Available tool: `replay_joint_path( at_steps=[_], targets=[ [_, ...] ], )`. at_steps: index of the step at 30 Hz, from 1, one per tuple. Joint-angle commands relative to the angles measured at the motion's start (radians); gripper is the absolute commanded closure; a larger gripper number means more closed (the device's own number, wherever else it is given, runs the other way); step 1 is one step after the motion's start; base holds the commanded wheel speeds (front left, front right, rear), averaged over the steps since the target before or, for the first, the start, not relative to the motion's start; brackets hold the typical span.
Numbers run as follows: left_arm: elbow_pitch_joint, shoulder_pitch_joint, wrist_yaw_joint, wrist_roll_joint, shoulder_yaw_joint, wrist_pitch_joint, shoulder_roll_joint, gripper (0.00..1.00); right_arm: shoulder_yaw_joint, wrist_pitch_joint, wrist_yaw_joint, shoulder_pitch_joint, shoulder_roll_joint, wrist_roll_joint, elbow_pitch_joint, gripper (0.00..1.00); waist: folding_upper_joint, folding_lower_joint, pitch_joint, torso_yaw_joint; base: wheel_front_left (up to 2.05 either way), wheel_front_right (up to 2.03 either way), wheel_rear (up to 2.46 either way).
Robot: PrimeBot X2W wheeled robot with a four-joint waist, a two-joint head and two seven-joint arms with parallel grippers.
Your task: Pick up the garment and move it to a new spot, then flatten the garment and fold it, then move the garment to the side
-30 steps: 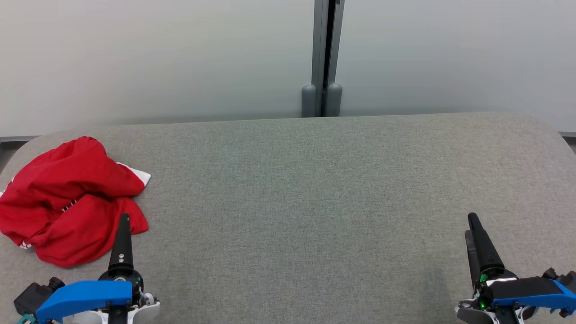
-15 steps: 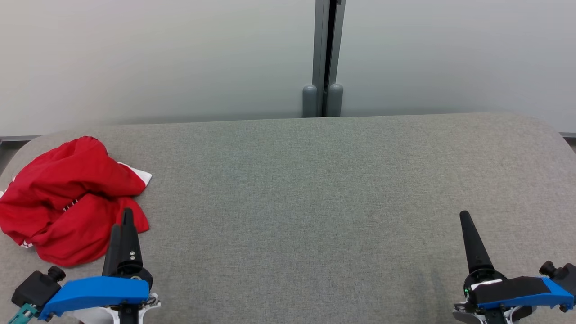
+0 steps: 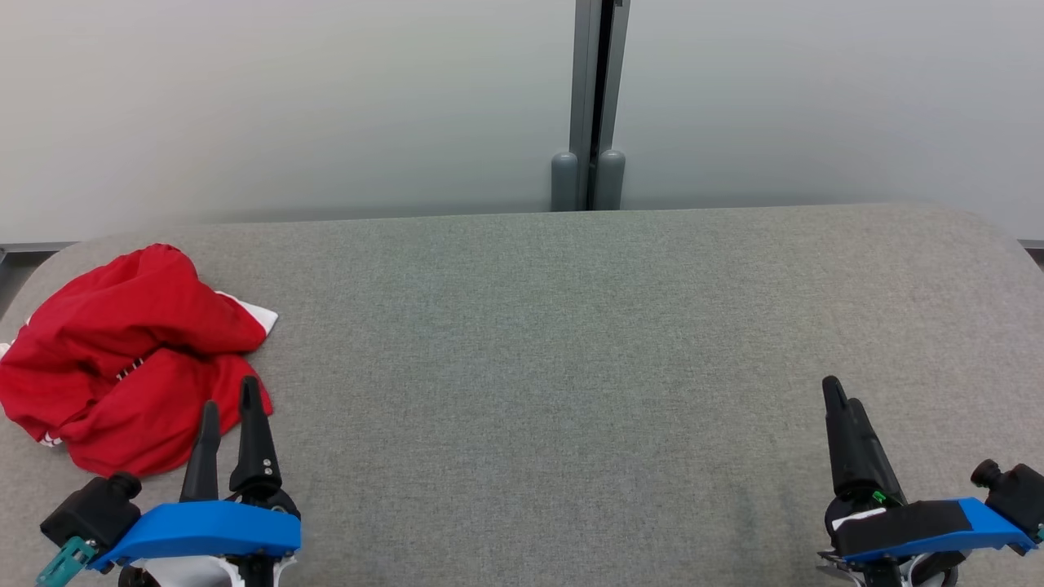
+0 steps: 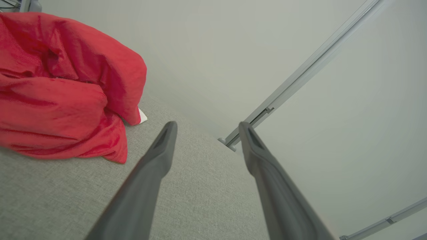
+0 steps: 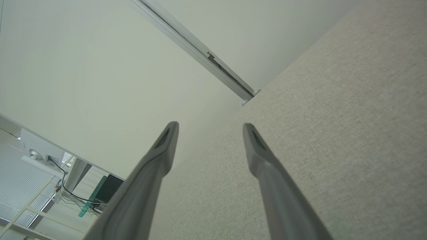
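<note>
the grey surface [image 3: 555, 367] runs the full width of the head view, with rounded corners at upper left and upper right. its far edge lies along a pale wall [image 3: 285, 106], where a grey post [image 3: 589, 81] stands at top centre. the middle and right of the surface are bare cloth, wide room between the two hands.

the red garment [image 3: 130, 359] lies crumpled at the left of the frame, close to the left edge and just below the rounded corner, with a white bit at its upper right.

the left hand [image 3: 229, 394] sits at lower left, pointing up the frame, its tips over the garment's lower right hem. in the left wrist view its fingers [image 4: 156, 166] stand apart, with bare cloth and wall in the gap; the garment heaps at that view's upper left, beside the left finger and not between the two. whether a finger touches the hem i cannot tell.

the right hand [image 3: 841, 393] sits at lower right, leaning toward upper left, well apart from the garment. the right wrist view shows it spread wide and holding nothing.
</note>
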Motion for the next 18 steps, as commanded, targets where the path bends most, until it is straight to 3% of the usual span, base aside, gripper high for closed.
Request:
replay_joint_path(
  at_steps=[1,18],
  targets=[
    [-0.007,-0.009,0.001,0.049,-0.007,-0.012,0.008,0.0,0.002,-0.012,0.002,-0.003,-0.008,-0.037,-0.016,0.0,0.0,0.0,0.001,0.001,0.0,0.0,0.0],
    [0.029,-0.008,0.006,0.268,-0.029,-0.059,0.009,0.0,0.017,-0.058,0.002,0.003,-0.01,-0.253,0.003,0.0,0.0,0.0,0.003,0.008,0.0,0.0,0.0]
  ],
)
